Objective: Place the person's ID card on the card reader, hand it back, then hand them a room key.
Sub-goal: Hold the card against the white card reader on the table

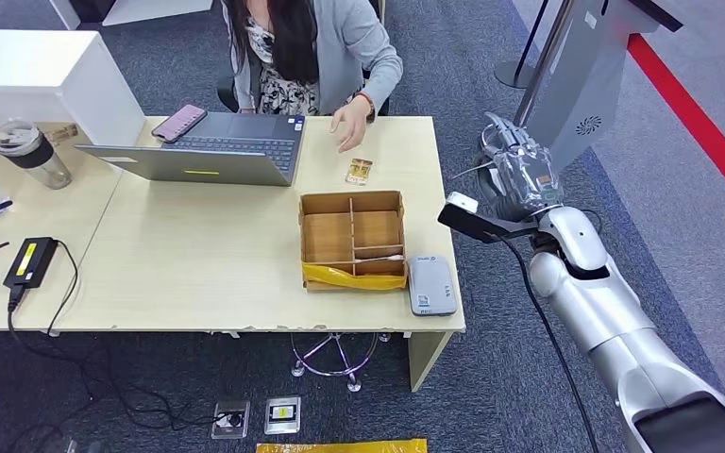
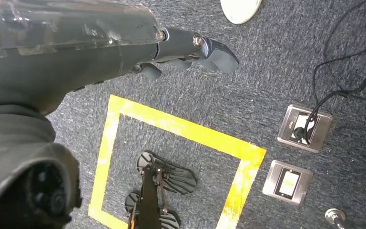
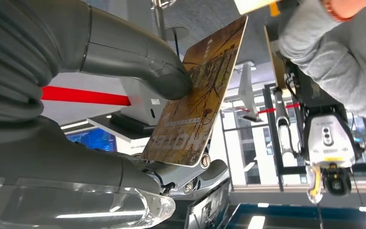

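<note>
Here, in your right wrist view, a brown-gold card (image 3: 198, 95) sits upper centre, tilted, pinched by the right hand (image 3: 138, 119): the thick grey thumb (image 3: 164, 78) presses one face and the darker fingers (image 3: 190, 174) back the lower edge from behind. You cannot tell from these frames whether this is the ID card or a room key.

A second small card (image 1: 359, 171) lies flat on the table (image 1: 198, 274), upper centre of the head view, just below the person's hand (image 1: 349, 125) and above the cardboard divider box (image 1: 353, 241). Hand and card look apart.

The grey card reader (image 1: 431, 284) lies just right of the box's lower right corner, near the table's front edge. An open laptop (image 1: 212, 151) with a pink phone (image 1: 179, 123) on its corner sits left of the person's hand. A tumbler (image 1: 28, 151) and a black power adapter (image 1: 30, 260) lie at far left.

In the head view the right hand (image 1: 519, 175) is raised off the table's right edge, well apart from the reader, with a grey kiosk panel (image 1: 585, 75) behind it.

A grey sleeve (image 3: 338, 52) fills the upper right of the right wrist view.

The left hand (image 2: 171, 55) hangs over blue carpet, fingers loosely curled, holding nothing, above a yellow taped square (image 2: 171, 143) and two floor sockets (image 2: 305, 128).
</note>
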Motion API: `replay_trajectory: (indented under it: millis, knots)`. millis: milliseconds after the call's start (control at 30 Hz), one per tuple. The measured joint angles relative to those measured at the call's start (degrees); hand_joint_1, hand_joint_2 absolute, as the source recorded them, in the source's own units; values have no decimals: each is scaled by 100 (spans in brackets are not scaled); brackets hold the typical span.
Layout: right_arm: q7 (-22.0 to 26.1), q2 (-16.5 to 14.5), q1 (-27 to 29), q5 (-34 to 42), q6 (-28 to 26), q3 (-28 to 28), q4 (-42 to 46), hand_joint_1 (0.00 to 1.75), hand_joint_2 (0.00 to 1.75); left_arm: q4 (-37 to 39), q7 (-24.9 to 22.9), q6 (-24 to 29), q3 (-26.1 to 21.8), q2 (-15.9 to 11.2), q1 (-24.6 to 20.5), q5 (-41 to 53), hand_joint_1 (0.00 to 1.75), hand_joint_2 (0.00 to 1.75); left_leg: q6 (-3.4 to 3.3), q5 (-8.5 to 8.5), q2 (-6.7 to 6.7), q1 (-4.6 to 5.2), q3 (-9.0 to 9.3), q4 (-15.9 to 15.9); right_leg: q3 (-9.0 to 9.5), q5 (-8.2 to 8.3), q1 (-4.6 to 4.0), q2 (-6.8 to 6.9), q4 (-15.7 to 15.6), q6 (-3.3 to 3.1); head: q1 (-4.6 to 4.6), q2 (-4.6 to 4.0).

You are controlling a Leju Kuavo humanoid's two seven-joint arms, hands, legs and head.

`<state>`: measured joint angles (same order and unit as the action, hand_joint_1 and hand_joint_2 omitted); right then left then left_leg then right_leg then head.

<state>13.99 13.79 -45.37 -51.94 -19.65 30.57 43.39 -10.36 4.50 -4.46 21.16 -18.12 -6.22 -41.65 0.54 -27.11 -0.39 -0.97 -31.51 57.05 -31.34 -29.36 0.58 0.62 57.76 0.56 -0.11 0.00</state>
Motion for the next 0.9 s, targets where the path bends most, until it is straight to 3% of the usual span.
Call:
replay_trajectory:
  millis: [267, 500, 900]
  knots:
    - [59, 327, 512, -103, 412, 93, 333, 175, 175, 13, 4, 63, 81, -34, 2, -115, 0, 0, 2, -1, 2, 0, -1, 1, -2, 0, 0, -1, 0, 0, 0, 0]
    - [-109, 685, 907, 581, 1168, 223, 863, 175, 175, 13, 13, 83, 83, -58, 8, -169, 0, 0, 3, -3, 6, 0, 0, 0, -2, 0, 0, -4, 0, 0, 1, 0]
    - [-173, 833, 1036, 1268, 1640, 549, 1185, 175, 175, 15, 19, 104, 101, -66, 5, -176, 0, 0, 4, -2, 7, 0, 1, 0, -2, 1, 0, -5, 3, -1, 0, 0]
